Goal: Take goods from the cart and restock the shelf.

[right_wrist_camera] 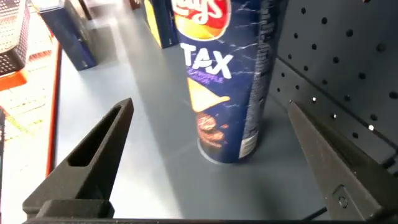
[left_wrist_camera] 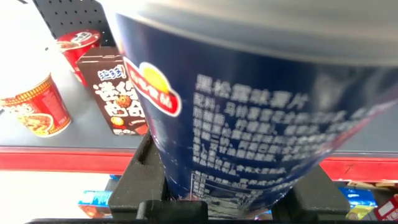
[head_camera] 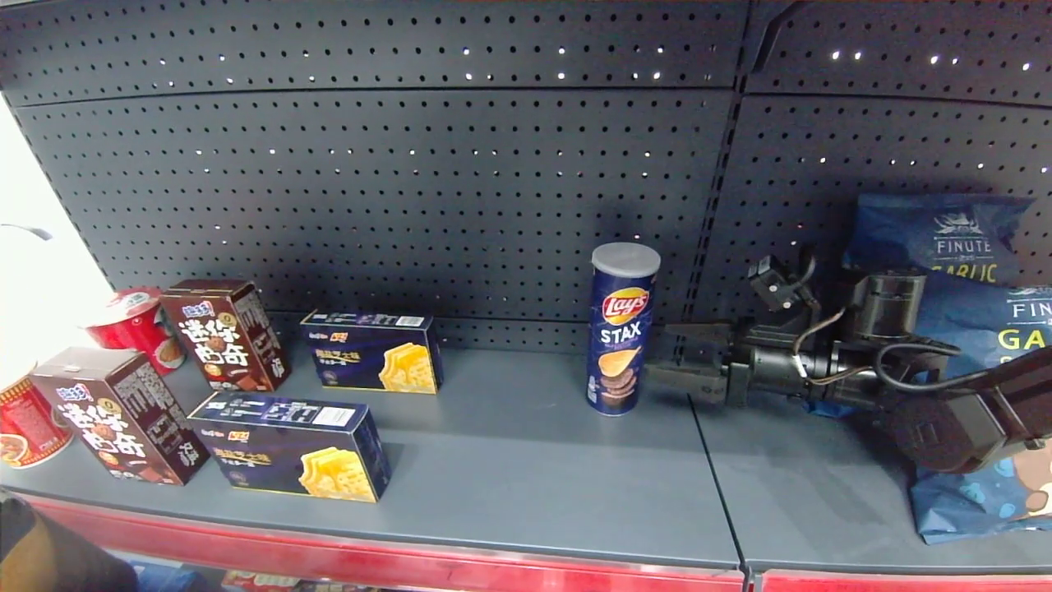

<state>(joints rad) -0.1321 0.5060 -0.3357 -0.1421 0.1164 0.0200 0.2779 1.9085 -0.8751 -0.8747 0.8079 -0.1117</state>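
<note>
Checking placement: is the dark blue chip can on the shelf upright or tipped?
Upright: the dark blue chip can stands base-down on the grey shelf, lid uppermost.

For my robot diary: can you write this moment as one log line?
right gripper: open, beside upright dark blue cylindrical chip can, apart | left gripper: shut on second dark blue chip can

Head camera looks down over a grey metal shelf (head_camera: 526, 469). Right wrist camera, low and close, shares its upright blue crisp can (head_camera: 622, 329). Left wrist camera sits against a second blue can (left_wrist_camera: 249, 106).
</note>
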